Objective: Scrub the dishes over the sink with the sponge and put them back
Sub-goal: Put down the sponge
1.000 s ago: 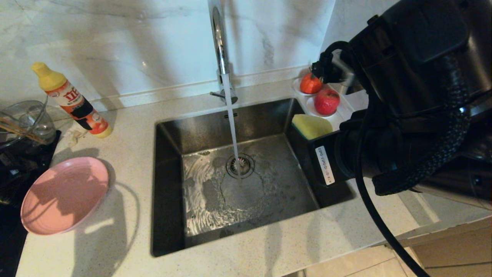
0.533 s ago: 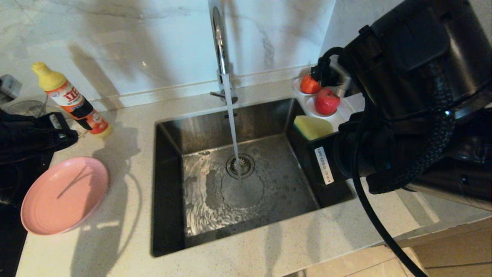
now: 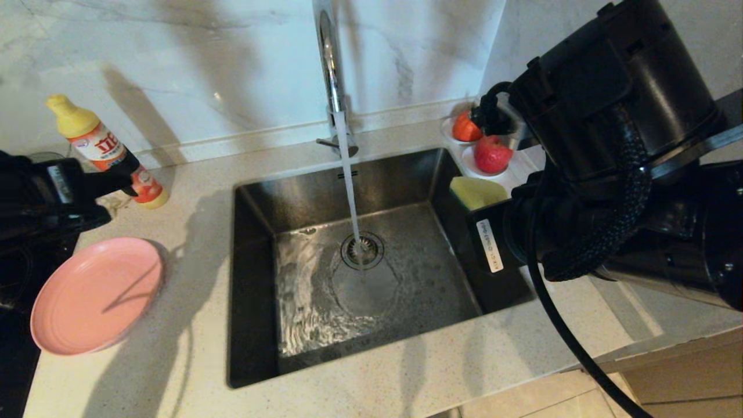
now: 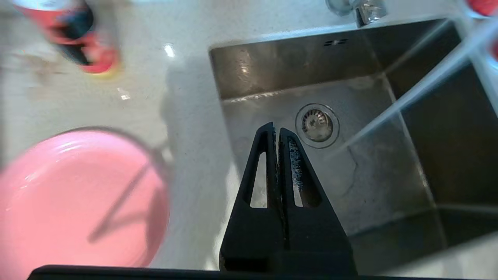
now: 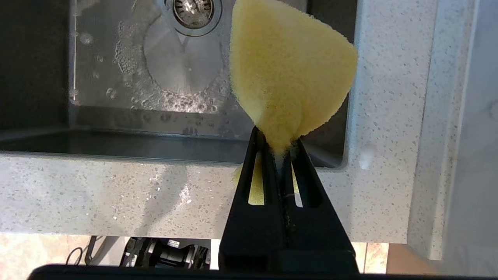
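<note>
The pink plate (image 3: 96, 296) (image 4: 78, 198) lies on the counter left of the sink (image 3: 255, 278) (image 4: 389, 186), with a thin dark line across it. Water runs from the faucet (image 3: 329, 69) onto the drain (image 3: 361, 249) (image 4: 317, 125). My left gripper (image 3: 130, 174) (image 4: 275, 130) hovers shut and empty above the counter, well to the left of the sink. My right gripper (image 3: 458, 212) (image 5: 277, 142) is shut on the yellow sponge (image 3: 479, 191) (image 5: 288, 70), which it pinches into a fold over the sink's right side.
A detergent bottle (image 3: 87, 139) with a yellow cap stands behind my left gripper at the wall. Two red fruits (image 3: 493, 154) sit on a white tray at the sink's back right corner. A black surface (image 3: 11, 278) borders the counter on the left.
My left arm has swung in from the left edge toward the sink and its jaws have closed. It now hides the glass bowl. The right arm and sponge have hardly moved.
</note>
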### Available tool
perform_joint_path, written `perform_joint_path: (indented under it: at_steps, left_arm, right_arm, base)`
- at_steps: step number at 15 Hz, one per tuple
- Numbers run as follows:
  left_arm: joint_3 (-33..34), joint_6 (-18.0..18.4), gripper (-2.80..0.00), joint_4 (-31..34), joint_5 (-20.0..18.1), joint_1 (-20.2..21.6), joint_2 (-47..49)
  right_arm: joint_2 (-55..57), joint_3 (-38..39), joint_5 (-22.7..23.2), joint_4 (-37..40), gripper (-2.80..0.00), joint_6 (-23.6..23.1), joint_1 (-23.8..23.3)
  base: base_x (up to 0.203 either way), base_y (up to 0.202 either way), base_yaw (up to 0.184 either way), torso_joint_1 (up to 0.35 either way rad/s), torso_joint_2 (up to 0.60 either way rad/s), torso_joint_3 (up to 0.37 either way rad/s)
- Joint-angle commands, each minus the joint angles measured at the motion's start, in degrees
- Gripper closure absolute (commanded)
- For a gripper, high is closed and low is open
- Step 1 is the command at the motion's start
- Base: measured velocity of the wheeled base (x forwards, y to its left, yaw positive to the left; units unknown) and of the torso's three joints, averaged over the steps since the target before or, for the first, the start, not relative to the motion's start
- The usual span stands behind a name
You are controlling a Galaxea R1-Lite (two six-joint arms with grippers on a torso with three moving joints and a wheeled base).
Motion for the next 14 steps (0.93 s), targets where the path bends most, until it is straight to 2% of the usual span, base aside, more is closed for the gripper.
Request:
perform_joint_path:
  at_steps: [1,3,5,9,14]
  left_arm:
    - [5.67,1.41,0.00,0.59,2.92,-0.61,-14.88]
    - [9.94,3.64,0.00,1.56,11.35,-0.75,-22.03]
    - [14.49,4.63,0.00,2.29,15.24,-0.65,-28.80]
    - [25.54,5.24,0.00,6.00,19.05,1.19,-40.66]
    - [38.60,5.54,0.00,6.62,19.73,3.06,-52.50]
  right_arm:
    - [0.00,0.70,-0.22,0.16,0.00,0.53,-0.26]
    - [-0.25,2.06,-0.30,0.03,0.00,0.80,-0.57]
    - [-0.18,2.28,-0.48,-1.07,0.00,0.72,-0.88]
    - [-0.09,2.28,-0.74,-1.07,0.00,0.54,-1.06]
    - [0.52,2.55,-1.80,-1.07,0.00,0.54,-0.97]
  base:
    - [0.000,0.000,0.000,0.000,0.00,0.000]
    - [0.000,0.000,0.000,0.000,0.00,0.000]
    - [0.000,0.000,0.000,0.000,0.00,0.000]
    - [0.000,0.000,0.000,0.000,0.00,0.000]
    - [0.000,0.000,0.000,0.000,0.00,0.000]
